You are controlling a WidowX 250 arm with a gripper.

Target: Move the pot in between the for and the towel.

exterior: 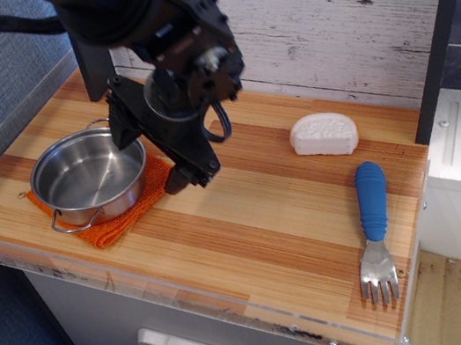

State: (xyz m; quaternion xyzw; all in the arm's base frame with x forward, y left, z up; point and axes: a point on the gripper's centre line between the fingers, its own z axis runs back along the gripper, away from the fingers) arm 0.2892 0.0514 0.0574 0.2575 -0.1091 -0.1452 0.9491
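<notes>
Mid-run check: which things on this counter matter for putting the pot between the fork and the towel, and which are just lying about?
Part of the job:
- pot, sitting on the towel
- towel, orange, under the pot
- fork, blue handle, at the right of the counter
- gripper, just right of the pot

Just lying about:
- white ridged lump, near the back wall

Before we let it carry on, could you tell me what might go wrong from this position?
The pot sits on the towel, so lifting or sliding it may drag the cloth along and shift the target gap.

The gripper is low beside the pot's rim, at the towel's edge; closing in could knock the rim or snag the knit.

The white lump and the fork border the open wood; a wide swing might bump either.
</notes>
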